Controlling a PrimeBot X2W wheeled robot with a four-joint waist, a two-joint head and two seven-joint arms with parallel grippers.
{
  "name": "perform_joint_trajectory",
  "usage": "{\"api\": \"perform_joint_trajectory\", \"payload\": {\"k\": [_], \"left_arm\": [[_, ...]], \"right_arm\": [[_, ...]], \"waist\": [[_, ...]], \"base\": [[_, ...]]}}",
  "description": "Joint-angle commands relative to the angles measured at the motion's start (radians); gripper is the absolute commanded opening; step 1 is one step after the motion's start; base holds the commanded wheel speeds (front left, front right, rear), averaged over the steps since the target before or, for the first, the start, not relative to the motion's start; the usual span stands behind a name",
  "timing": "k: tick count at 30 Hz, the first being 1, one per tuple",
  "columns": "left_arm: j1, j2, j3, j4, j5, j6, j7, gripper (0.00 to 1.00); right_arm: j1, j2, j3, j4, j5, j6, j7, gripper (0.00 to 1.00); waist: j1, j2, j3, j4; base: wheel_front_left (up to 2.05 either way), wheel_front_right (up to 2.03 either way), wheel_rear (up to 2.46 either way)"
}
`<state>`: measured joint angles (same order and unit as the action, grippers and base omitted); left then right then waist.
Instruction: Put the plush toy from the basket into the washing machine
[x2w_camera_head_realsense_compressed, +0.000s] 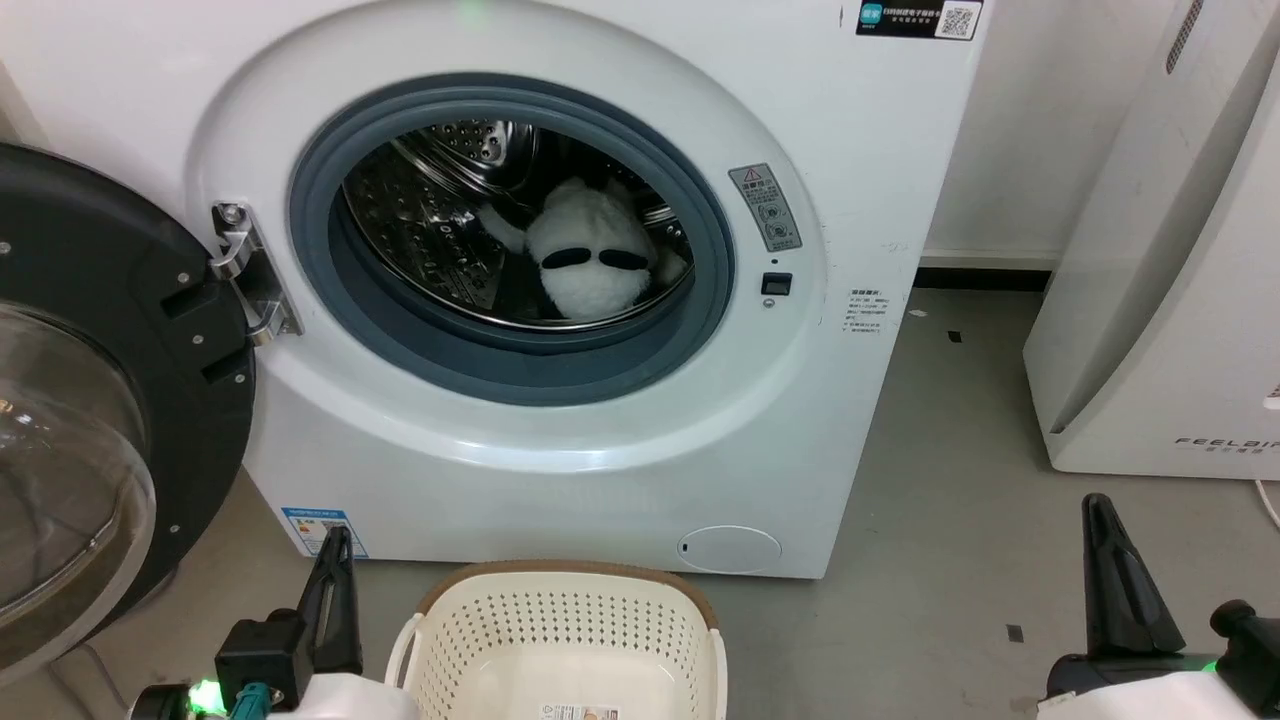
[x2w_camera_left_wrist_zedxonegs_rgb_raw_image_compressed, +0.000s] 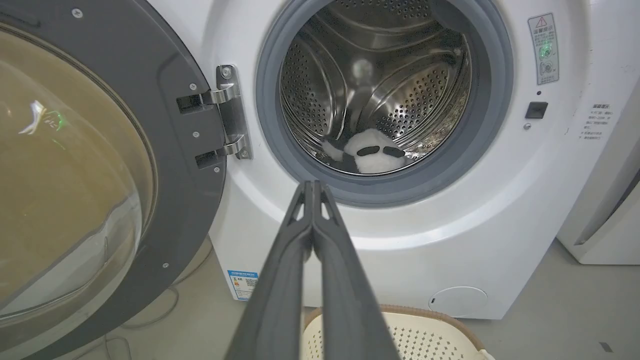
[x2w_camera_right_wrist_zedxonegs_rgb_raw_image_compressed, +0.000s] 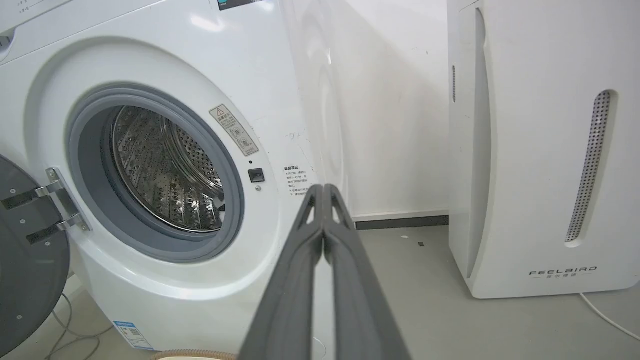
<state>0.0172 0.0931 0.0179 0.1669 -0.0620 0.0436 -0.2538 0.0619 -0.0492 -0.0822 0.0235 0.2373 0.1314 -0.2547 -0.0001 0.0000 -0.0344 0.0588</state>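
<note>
the plush toy (x2w_camera_head_realsense_compressed: 590, 262) rests face-out low inside the washing machine (x2w_camera_head_realsense_compressed: 600, 470), beyond the basket (x2w_camera_head_realsense_compressed: 565, 578) on the floor, while the left gripper (x2w_camera_left_wrist_zedxonegs_rgb_raw_image_compressed: 313, 187) and right gripper (x2w_camera_right_wrist_zedxonegs_rgb_raw_image_compressed: 324, 189) hover outside, fingers pressed together; soft and light, it likely suits a pinch on its fluffy body.

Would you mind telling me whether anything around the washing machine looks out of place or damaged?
Nothing stands out. The plush toy lies in the drum of the washing machine, face toward the opening; the door stands open, and the basket sits upright before it.
</note>
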Motion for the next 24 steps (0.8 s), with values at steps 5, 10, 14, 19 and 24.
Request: {"api": "perform_joint_trajectory", "payload": {"k": [5,10,14,19,24], "left_arm": [[-0.001,-0.003,-0.001,-0.01,0.004,-0.003,0.015,0.0],[-0.002,-0.004,-0.002,-0.017,0.006,-0.005,0.025,0.0],[-0.002,-0.006,-0.002,-0.022,0.008,-0.006,0.033,0.0],[-0.003,-0.007,-0.003,-0.029,0.011,-0.008,0.043,0.0],[-0.004,-0.009,-0.004,-0.036,0.013,-0.009,0.054,0.0]], "right_arm": [[-0.004,0.0,0.004,-0.001,-0.015,0.0,0.015,0.0],[-0.006,0.0,0.008,-0.002,-0.024,0.0,0.025,0.0],[-0.008,0.0,0.01,-0.003,-0.032,0.0,0.033,0.0],[-0.011,0.0,0.014,-0.004,-0.041,0.0,0.043,0.0],[-0.013,0.0,0.017,-0.005,-0.051,0.0,0.054,0.0]], "waist": [[0.0001,0.0,0.002,-0.003],[0.0001,0.0,0.003,-0.005],[0.0001,0.0,0.004,-0.007],[0.0001,0.0,0.006,-0.01],[0.0001,0.0,0.007,-0.012]], "base": [[0.0,0.0,0.0],[0.0,0.0,0.0],[0.0,0.0,0.0],[0.0,0.0,0.0],[0.0,0.0,0.0]]}}
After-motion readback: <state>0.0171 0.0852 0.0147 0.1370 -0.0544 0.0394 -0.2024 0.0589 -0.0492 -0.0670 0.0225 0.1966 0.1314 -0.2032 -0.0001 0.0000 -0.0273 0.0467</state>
